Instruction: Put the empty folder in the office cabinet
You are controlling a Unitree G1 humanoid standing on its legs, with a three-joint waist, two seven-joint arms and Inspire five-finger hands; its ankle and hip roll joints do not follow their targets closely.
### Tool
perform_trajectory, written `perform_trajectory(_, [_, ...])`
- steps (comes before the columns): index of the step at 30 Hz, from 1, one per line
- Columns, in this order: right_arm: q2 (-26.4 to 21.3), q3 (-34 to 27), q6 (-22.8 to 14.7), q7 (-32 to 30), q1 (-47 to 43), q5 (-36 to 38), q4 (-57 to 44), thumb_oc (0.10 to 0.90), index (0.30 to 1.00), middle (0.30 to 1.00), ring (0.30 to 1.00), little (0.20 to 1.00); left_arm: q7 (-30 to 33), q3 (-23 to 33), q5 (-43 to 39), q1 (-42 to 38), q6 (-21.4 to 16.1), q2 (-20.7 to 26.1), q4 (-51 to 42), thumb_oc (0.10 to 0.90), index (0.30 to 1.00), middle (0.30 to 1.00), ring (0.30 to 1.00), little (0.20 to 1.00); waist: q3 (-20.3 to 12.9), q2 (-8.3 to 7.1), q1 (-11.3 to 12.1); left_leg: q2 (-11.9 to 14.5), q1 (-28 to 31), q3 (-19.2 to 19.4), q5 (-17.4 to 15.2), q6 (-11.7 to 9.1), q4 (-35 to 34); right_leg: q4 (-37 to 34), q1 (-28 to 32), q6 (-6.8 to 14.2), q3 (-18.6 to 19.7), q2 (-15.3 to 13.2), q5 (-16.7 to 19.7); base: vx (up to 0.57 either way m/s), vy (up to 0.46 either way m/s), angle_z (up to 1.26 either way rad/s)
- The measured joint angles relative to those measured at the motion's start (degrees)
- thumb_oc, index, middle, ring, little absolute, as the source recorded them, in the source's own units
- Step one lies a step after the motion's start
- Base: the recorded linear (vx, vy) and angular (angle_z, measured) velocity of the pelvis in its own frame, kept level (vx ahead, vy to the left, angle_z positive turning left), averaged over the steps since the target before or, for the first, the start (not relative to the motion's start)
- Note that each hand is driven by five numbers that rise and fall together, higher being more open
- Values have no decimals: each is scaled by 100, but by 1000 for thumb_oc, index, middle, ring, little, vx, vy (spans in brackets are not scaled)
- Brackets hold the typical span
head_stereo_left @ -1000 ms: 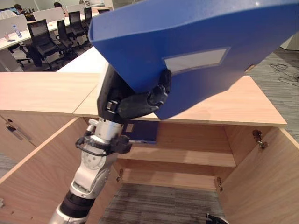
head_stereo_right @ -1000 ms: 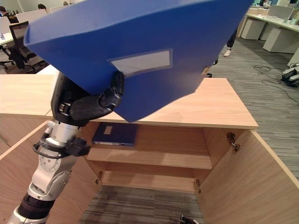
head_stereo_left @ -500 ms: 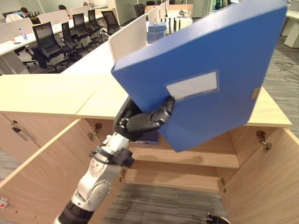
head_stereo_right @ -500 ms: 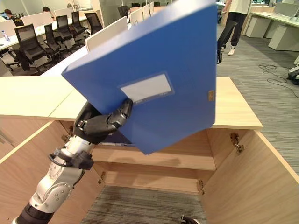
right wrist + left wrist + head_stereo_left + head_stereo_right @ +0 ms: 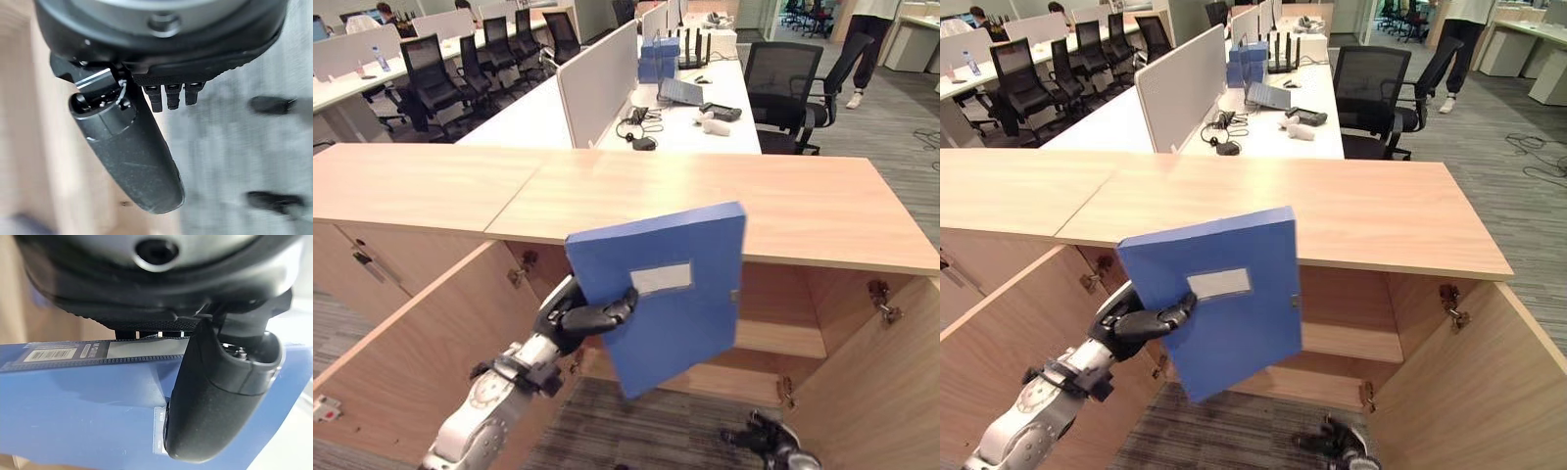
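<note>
Before the open office cabinet (image 5: 773,323) we see our left robot hand (image 5: 578,318) clamped on the blue folder (image 5: 671,289): the thumb lies across the folder's front face just beside its pale label (image 5: 661,278), and the fingers are hidden behind the near edge. We hold the folder upright and slightly tilted, in the air in front of the cabinet's opening, its top edge above the level of the wooden worktop (image 5: 803,211). Both cabinet doors (image 5: 1474,392) stand swung out. Our right robot hand (image 5: 1337,443) hangs well above the carpeted floor (image 5: 1234,431), with its fingers relaxed and nothing in it. Beyond the worktop stand desks with office chairs (image 5: 783,83).
</note>
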Motion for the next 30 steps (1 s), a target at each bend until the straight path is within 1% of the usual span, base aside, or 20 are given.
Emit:
perform_trajectory(3, [-25,-56,-33,-68,2,182,-821,800,900,900,900,900,9,243,1,46,-1,-40,113,400,300,300,300,300,29,-40,-1,-5,-4,10,0,0,0,12,-7,0,1,-6,0,0,0,0])
perform_trajectory(4, [-39,-62,-175,-59,-45,230,-1236,800,900,900,900,900,38,382,2,48,-4,-43,166,400,300,300,300,300,38,-62,-5,-6,0,15,0,0,1,13,-5,1,1,-9,0,0,0,0])
perform_trajectory(8, [-171,-86,-214,-8,-122,355,-1925,800,900,900,900,900,105,563,50,51,-16,-138,262,400,300,300,300,300,44,-80,-5,-14,1,29,-2,2,0,13,-8,1,8,-18,0,-2,8,0])
perform_trajectory(10, [-347,-105,-217,78,-117,425,-2286,800,900,900,900,900,119,698,136,51,-17,-279,320,400,300,300,300,300,62,-110,-10,-12,0,37,-4,3,0,13,-7,1,9,-15,-1,0,0,0])
perform_trajectory(15, [-581,-212,-212,217,-94,504,-2433,800,900,900,900,900,122,793,276,51,-32,-272,337,400,300,300,300,300,91,-170,-18,-13,-3,38,-9,8,0,13,-9,2,12,-17,0,0,0,0])
perform_trajectory(16, [-686,-200,-136,292,-25,570,-2610,800,900,900,900,900,118,798,281,50,-37,-272,336,400,300,300,300,300,104,-179,-15,-14,-8,38,-9,8,0,13,-13,2,11,-19,0,0,0,0])
perform_trajectory(19, [-922,-186,-113,588,83,627,-3073,800,900,900,900,900,117,824,288,47,-40,-272,338,400,300,300,300,300,121,-210,-25,-12,-11,39,-11,9,0,13,-19,2,13,-17,0,0,0,0])
perform_trajectory(22, [-1201,-32,-30,939,83,996,-3602,800,900,900,900,900,47,823,480,17,-54,-272,336,400,300,300,300,300,120,-226,-38,-9,-14,45,-13,10,0,14,-28,2,20,-17,0,0,0,0])
perform_trajectory(27, [-1200,116,20,1452,67,1493,-4218,800,900,900,900,900,-114,821,506,10,-61,-275,336,400,300,300,300,300,128,-241,-32,-11,-15,50,-16,10,0,14,-31,2,21,-19,0,0,0,0])
perform_trajectory(30, [-1211,202,68,1600,35,1554,-4433,800,900,900,900,900,-204,821,508,10,-61,-275,335,400,300,300,300,300,136,-258,-14,-11,-19,50,-17,10,0,13,-32,3,22,-18,0,0,0,0])
